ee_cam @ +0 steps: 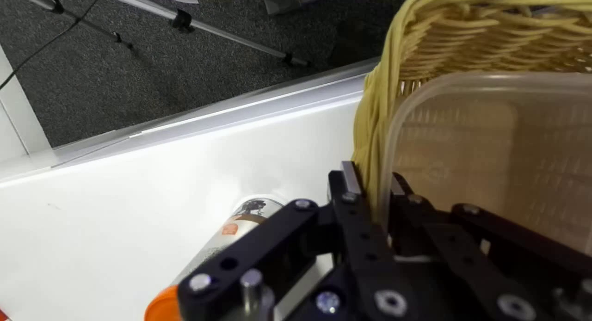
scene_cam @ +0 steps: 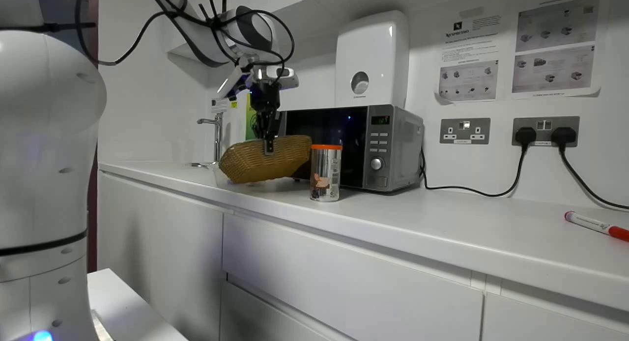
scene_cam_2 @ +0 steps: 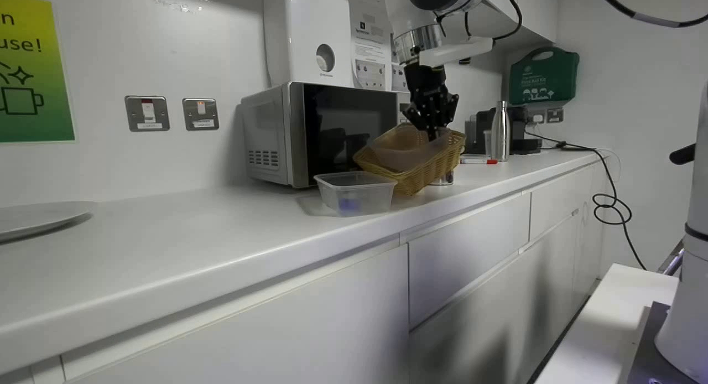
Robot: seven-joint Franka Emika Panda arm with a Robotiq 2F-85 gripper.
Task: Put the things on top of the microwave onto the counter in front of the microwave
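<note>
On the white bench (scene_cam_2: pixel 166 234), an orange-lidded canister (scene_cam: pixel 326 176) stands before the microwave (scene_cam: pixel 354 139), seemingly done. Above the bench, the pincer (ee_cam: pixel 373 180) pinches the tilted wicker basket (scene_cam: pixel 285 159) and nested plastic tub (ee_cam: pixel 485 145) by their rims; lowering and letting go seem left.

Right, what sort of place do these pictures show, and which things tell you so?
Probably a shared workplace kitchenette: the microwave and the tap suggest a kitchen, while the green first aid kit hints at a workplace rather than a home.
</note>
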